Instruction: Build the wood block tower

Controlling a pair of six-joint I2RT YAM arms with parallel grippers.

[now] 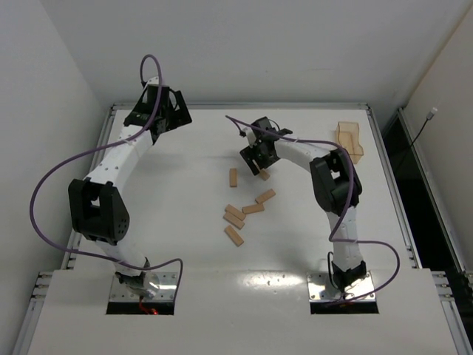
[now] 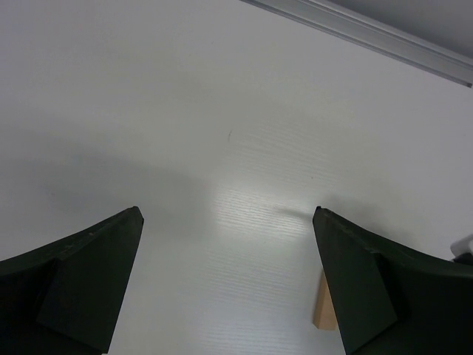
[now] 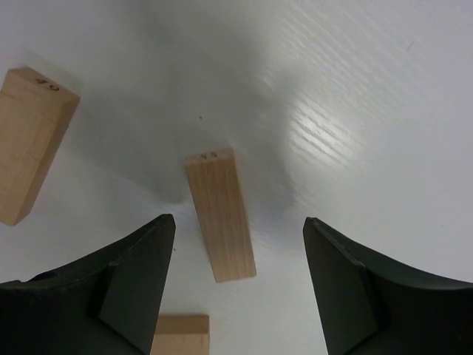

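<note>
Several tan wood blocks [image 1: 253, 208] lie flat and loose at the table's middle; no tower shows in any view. My right gripper [image 1: 259, 157] hangs open over one block [image 1: 264, 174]. In the right wrist view that block [image 3: 220, 214] lies lengthwise between the fingers of the right gripper [image 3: 238, 220], touching neither. Another block [image 3: 29, 144] lies to its left and one more [image 3: 179, 334] at the bottom edge. My left gripper [image 1: 166, 111] is at the far left, wide open [image 2: 228, 211] over bare table. A single block [image 2: 323, 310] peeks out from behind its right finger.
A translucent orange tray [image 1: 350, 142] stands at the far right of the table. A metal rail [image 1: 244, 106] runs along the far edge, also seen in the left wrist view as a rail [image 2: 369, 33]. White walls close in on three sides.
</note>
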